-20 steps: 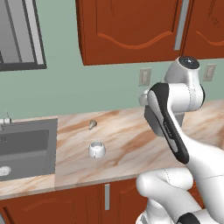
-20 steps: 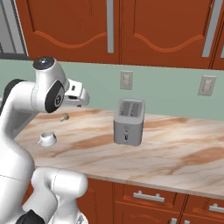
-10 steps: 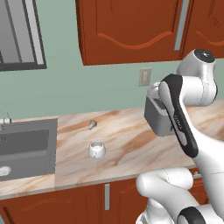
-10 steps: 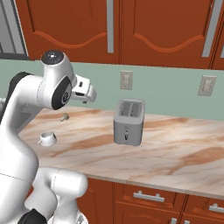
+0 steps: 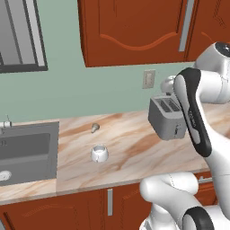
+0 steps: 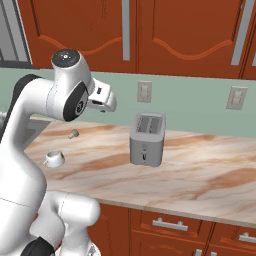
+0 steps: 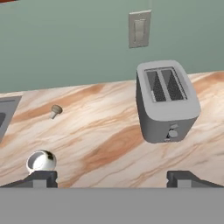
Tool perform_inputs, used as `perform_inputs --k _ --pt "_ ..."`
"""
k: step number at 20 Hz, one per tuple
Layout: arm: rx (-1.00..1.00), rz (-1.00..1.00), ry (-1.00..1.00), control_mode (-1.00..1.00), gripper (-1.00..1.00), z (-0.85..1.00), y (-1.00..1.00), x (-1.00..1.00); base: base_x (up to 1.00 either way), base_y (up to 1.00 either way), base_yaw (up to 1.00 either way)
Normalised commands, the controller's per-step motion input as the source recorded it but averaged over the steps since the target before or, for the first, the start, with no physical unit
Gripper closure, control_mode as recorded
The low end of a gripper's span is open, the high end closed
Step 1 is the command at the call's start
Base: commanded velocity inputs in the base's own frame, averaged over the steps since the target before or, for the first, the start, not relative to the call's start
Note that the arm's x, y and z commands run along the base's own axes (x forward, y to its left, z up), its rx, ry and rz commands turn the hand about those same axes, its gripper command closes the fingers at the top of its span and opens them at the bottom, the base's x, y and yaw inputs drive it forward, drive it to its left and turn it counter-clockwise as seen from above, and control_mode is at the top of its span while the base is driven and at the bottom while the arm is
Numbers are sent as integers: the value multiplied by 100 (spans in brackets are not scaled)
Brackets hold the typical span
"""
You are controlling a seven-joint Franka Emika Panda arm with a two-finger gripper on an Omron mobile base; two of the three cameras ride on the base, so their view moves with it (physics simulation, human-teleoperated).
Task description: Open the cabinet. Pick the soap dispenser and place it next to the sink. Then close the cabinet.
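Rising tool (image 6: 107,100): higher than half a second ago, the elbow swung to the robot's right; fingers (image 7: 42,177) spread wide, nothing between them.
Cabinet (image 5: 134,27): door shut, above the tool; bar handle (image 6: 125,30) up and slightly right of it in the right base view.
Toaster (image 7: 166,103): on the desk (image 7: 109,144) ahead of the tool, uncovered by the arm since the earlier frame.
White cup (image 7: 40,161): near the left fingertip in the hand view.
Small knob-shaped piece (image 7: 55,110): beyond the cup.
Sink (image 5: 27,150): far left, well apart from the tool.
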Motion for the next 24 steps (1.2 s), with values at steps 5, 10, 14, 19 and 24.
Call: perform_inputs --k 5,10,14,19,24 --pt "4 -6 -1 -100 -100 29 -16 -3 0 0 0" --pt "1 -4 -3 -100 -100 22 -16 -3 0 0 0" --pt "0 -1 -3 -100 -100 20 -17 -1 0 0 0" --pt "0 0 -2 -100 -100 19 -13 0 0 0 0" --pt "0 0 0 -100 -100 12 -12 0 0 0 0"
